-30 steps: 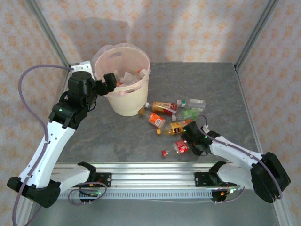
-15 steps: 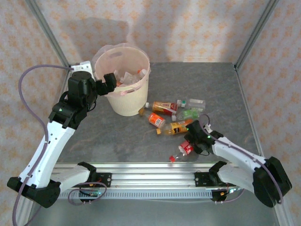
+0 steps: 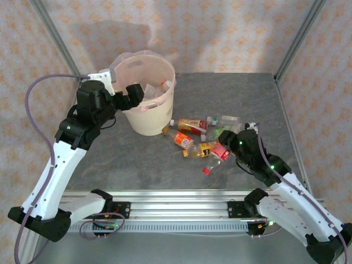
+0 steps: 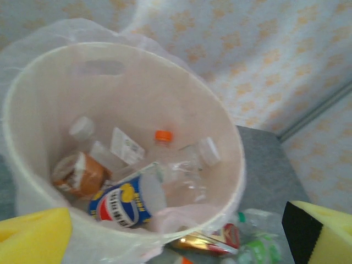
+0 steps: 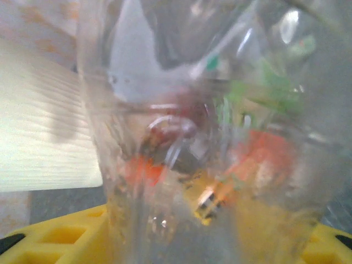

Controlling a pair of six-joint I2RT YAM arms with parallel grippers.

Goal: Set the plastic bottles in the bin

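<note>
Slippage is looking the likeliest failure, as the right end effector (image 3: 228, 149) is pinching a red-labelled bottle (image 3: 220, 152) by its slick clear body at four o'clock from the bin (image 3: 146, 124), while the left end effector (image 3: 133, 92) is hovering spread wide at its nine o'clock rim.

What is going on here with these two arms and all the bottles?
Two robot arms are clearing plastic bottles into the bin. The right gripper is shut on a red-labelled bottle, well above the table, beside the loose bottles. The left gripper hangs open over the bin, holding nothing. Several dropped bottles lie inside it.
</note>
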